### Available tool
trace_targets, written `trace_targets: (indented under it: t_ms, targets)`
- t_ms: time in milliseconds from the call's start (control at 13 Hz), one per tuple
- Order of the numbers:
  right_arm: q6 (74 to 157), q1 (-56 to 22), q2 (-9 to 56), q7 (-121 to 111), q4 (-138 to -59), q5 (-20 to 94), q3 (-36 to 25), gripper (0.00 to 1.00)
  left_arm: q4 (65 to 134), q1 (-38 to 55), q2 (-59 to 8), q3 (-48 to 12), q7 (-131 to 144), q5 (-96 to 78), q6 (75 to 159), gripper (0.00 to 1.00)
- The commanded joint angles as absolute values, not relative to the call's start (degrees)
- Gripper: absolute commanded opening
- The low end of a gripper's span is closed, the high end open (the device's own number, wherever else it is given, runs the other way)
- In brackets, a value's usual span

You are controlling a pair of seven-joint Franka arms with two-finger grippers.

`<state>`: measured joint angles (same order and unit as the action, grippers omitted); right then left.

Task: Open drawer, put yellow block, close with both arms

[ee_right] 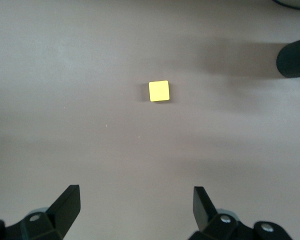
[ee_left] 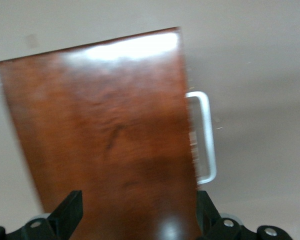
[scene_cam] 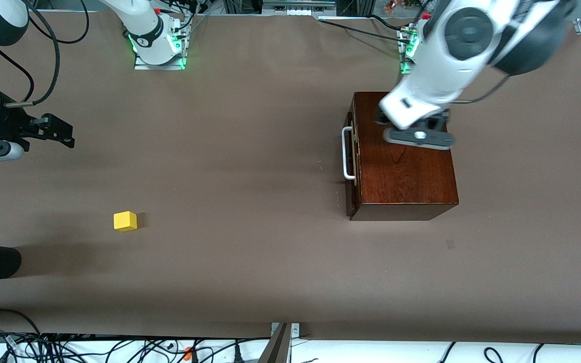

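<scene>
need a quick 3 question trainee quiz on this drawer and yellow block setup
1. True or false: the drawer is pulled fully out of the wooden box.
2. Which claw is over the wooden box? A) left claw B) right claw
3. Fill in: the yellow block sits on the ____, toward the right arm's end.

Key
1. False. Its front sits against the box, the white handle untouched.
2. A. Its open fingers straddle the box top; the right claw hangs open above bare table, the block uncaught.
3. table
</scene>
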<state>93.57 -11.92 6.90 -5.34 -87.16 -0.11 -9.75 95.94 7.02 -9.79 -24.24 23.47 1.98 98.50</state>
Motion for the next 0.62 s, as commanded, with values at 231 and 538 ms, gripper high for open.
trace_targets:
  t_ms: [231,538]
  targets:
    - [93.52,-11.6,5.62,-6.59,-88.33,2.89,-10.19,1.0,94.04,17.56,-20.73,-25.93,40.22,15.08,106.17,1.0]
    - [93.43,-11.6,5.54,-6.59,-88.33,2.9,-10.2,1.0,94.83,20.04,-24.51,-25.84,44.3,20.65,106.35,1.0]
